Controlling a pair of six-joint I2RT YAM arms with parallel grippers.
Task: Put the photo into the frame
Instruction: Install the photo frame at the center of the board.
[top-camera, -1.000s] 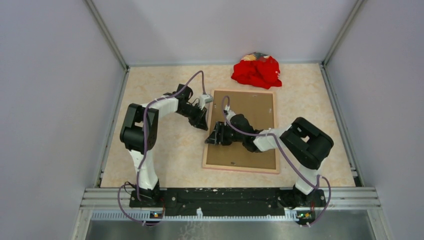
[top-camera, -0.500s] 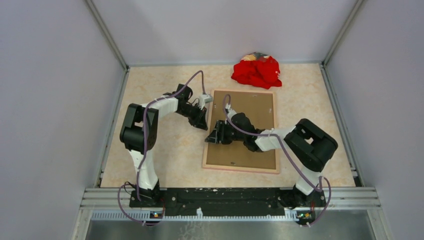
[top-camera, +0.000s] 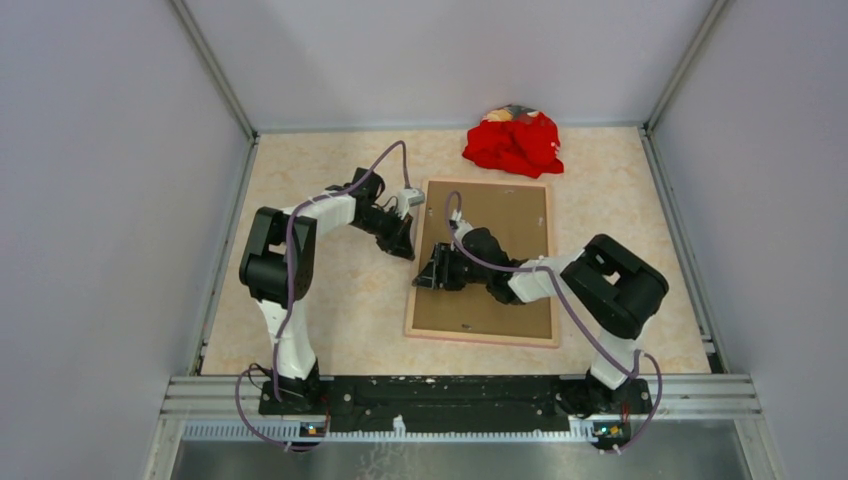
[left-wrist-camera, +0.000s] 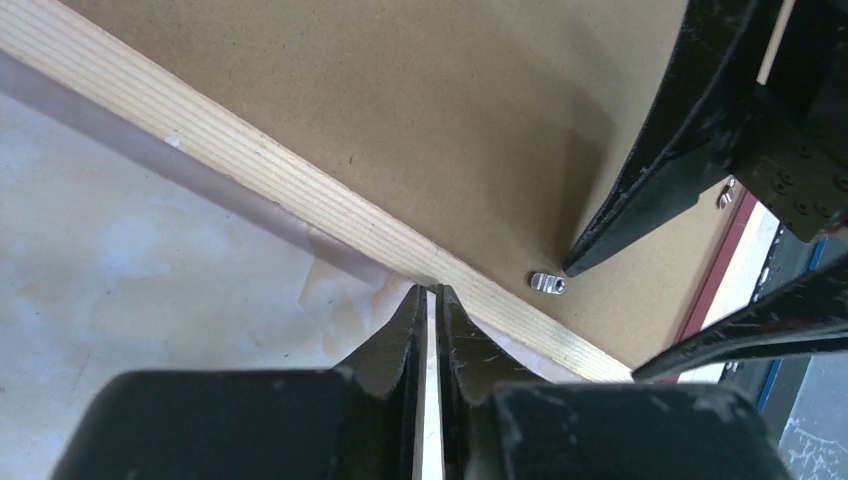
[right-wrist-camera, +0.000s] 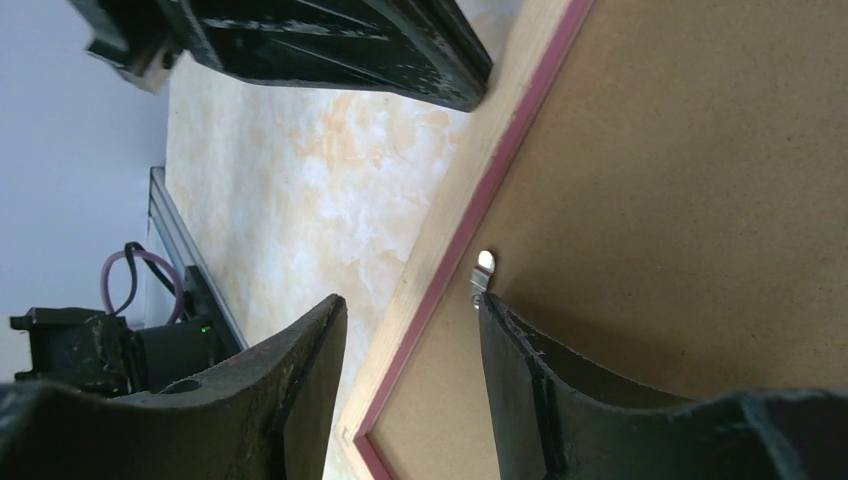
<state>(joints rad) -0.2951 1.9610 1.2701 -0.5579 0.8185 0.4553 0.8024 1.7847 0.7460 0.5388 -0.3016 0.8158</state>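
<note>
Slippage threatens: right gripper, jaws apart astride the face-down frame's rail, one finger beside the metal tab, could miss it and shove the frame away from left gripper, nearly clenched, empty, tips at that rail; photo unseen.

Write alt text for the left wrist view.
Left gripper, its fingers almost shut, tips at the light wood rail of the frame, which lies back-up on the marbled table. Brown backing board fills the frame; a small metal tab sits on it by one finger of the open right gripper.
</note>
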